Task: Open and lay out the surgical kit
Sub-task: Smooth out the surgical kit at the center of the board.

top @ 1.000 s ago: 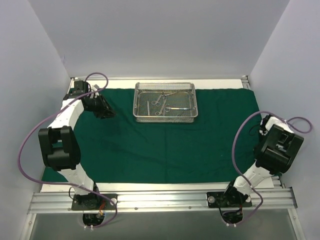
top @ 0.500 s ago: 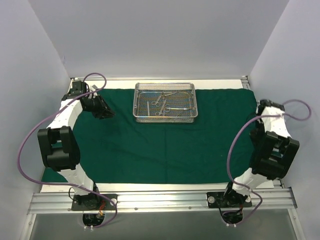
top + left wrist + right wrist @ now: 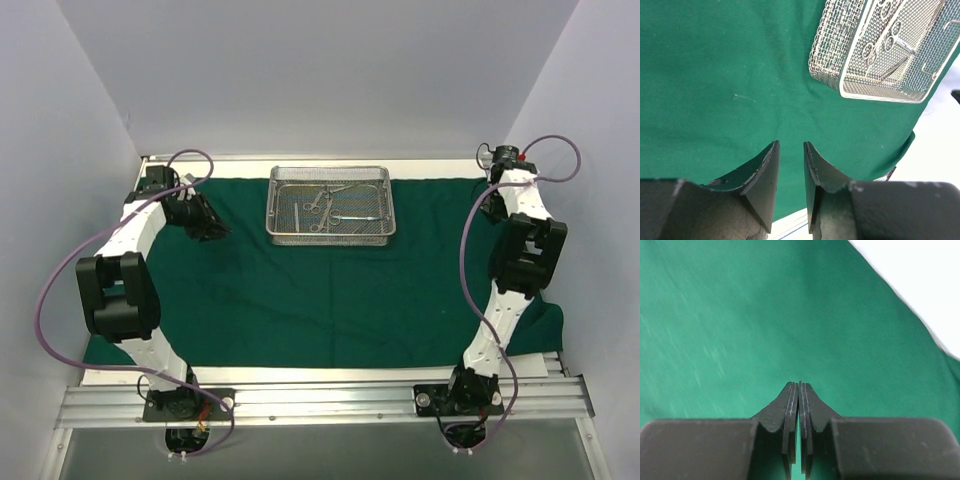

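The dark green cloth wrap [image 3: 330, 300] lies spread flat over the table. At its far middle stands the silver wire-mesh tray [image 3: 330, 238] with several steel ring-handled instruments [image 3: 330, 205] lying inside. My left gripper [image 3: 215, 228] hovers over the cloth left of the tray, jaws a little apart with nothing between them. In the left wrist view [image 3: 791, 144] the tray [image 3: 875, 95] and the instruments [image 3: 887, 42] show ahead to the right. My right gripper [image 3: 492, 203] is at the cloth's far right corner. Its jaws [image 3: 799, 383] are shut over bare cloth [image 3: 740, 315].
A strip of white table [image 3: 430, 165] borders the cloth at the back, and it also shows in the right wrist view as a white table edge [image 3: 920, 275]. White walls close in on three sides. An aluminium rail [image 3: 320, 400] carries both arm bases at the near edge.
The right arm has swung from the near right side up to the far right corner of the cloth, gripper staying shut. The left arm has barely moved.
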